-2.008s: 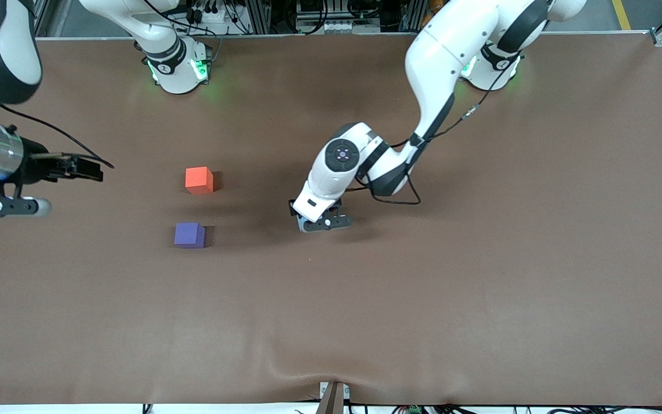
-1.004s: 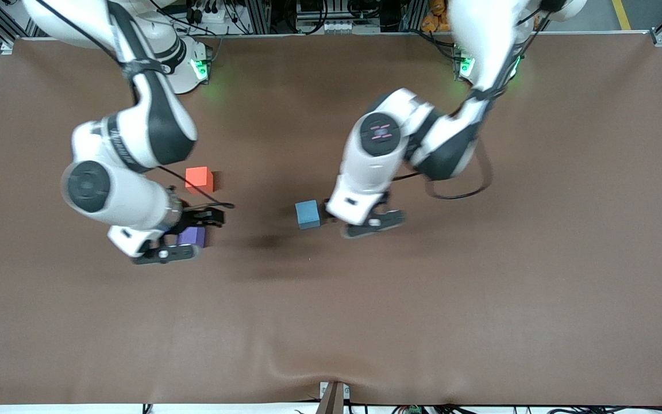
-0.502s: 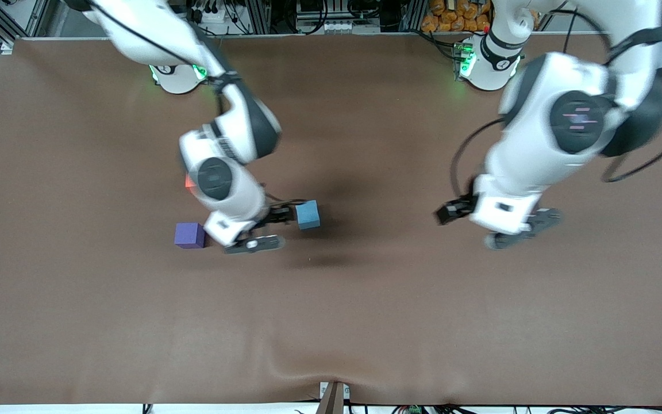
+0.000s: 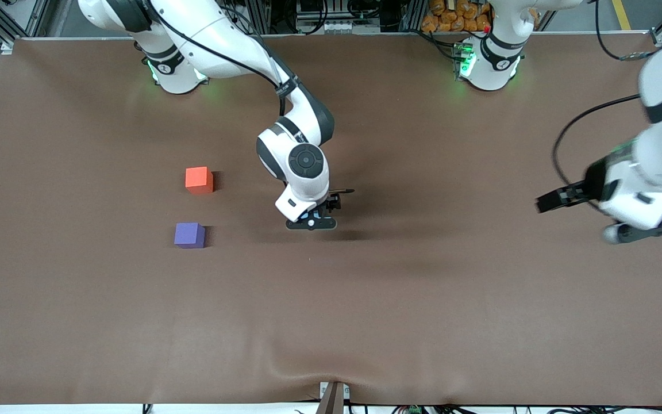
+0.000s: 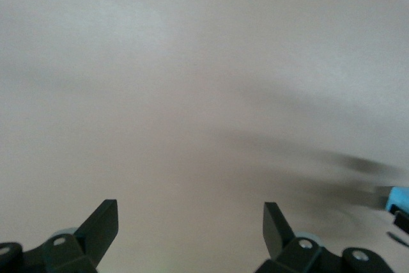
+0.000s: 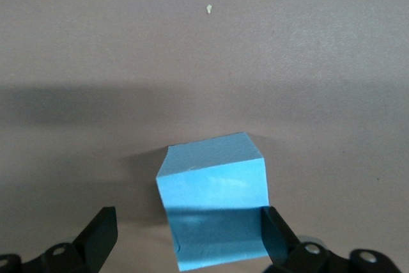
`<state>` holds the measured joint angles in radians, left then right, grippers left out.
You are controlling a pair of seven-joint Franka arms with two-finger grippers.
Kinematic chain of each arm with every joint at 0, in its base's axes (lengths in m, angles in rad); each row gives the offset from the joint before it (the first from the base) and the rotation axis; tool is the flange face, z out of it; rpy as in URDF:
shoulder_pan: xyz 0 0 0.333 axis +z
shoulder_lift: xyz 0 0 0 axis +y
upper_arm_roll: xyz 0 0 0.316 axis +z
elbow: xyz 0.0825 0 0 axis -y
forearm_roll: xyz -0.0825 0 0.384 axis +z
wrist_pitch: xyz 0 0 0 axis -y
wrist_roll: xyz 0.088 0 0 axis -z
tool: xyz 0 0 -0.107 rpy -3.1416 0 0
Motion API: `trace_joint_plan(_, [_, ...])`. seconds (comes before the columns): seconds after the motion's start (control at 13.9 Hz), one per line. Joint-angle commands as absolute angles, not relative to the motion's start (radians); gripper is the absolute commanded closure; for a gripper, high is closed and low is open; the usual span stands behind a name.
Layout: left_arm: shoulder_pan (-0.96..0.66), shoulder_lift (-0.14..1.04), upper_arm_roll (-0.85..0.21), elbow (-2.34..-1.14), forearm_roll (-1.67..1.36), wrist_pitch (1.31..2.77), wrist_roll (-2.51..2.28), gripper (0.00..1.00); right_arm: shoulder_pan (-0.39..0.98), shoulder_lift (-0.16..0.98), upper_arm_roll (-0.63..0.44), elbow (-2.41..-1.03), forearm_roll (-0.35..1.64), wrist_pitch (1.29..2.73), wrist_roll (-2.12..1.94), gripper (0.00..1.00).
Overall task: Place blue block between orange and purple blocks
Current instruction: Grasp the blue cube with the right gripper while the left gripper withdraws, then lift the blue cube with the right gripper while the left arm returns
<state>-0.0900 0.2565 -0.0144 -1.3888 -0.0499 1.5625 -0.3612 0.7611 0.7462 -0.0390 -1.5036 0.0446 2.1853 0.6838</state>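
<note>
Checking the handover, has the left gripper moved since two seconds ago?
Yes. The left gripper has gone from the table's middle, away from the orange block, out to the left arm's end.

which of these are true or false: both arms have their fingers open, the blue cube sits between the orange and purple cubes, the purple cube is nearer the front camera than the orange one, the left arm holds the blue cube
1. Both grippers have open fingers. True: the right gripper and left gripper both show spread fingers.
2. The light sky-blue matte cube sits between the other two cubes. False: it lies on the brown table under the right gripper, toward the left arm's end from them.
3. The violet-purple matte cube is nearer the front camera than the orange-red matte cube. True.
4. The left gripper holds the blue cube. False: it hangs empty over bare table.
</note>
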Motion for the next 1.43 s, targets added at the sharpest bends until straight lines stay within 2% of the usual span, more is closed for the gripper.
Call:
trace_joint_plan(0.0, [-0.049, 0.18, -0.034, -1.476, -0.035, 1.569, -0.318, 0.0, 0.765, 0.768, -0.044, -1.491, 0.002, 2.186, 0.703, 0.0])
trace_joint_plan(0.29, [-0.049, 0.161, -0.035, -1.5, -0.037, 1.597, -0.316, 0.0, 0.765, 0.769, -0.043, -1.488, -0.069, 2.183, 0.703, 0.0])
trace_joint_plan(0.43, [-0.048, 0.124, -0.035, -1.549, -0.037, 1.624, -0.314, 0.0, 0.765, 0.764, -0.043, -1.482, -0.066, 2.177, 0.719, 0.0])
trace_joint_plan(0.65, [-0.055, -0.012, -0.038, -1.699, -0.035, 1.692, -0.311, 0.0, 0.781, 0.764, -0.043, -1.48, -0.063, 2.177, 0.767, 0.0])
trace_joint_plan(0.79, [-0.055, -0.079, -0.051, -1.756, -0.035, 1.703, -0.292, 0.0, 0.784, 0.762, -0.043, -1.476, -0.055, 2.178, 0.772, 0.0])
trace_joint_plan(1.0, [-0.052, -0.104, -0.084, -1.753, -0.035, 1.689, -0.27, 0.0, 0.784, 0.759, -0.043, -1.468, -0.054, 2.177, 0.77, 0.0])
trace_joint_plan(1.36, [-0.046, -0.115, -0.078, -1.7, -0.035, 1.609, -0.243, 0.0, 0.784, 0.758, -0.043, -1.468, -0.071, 2.177, 0.701, 0.0])
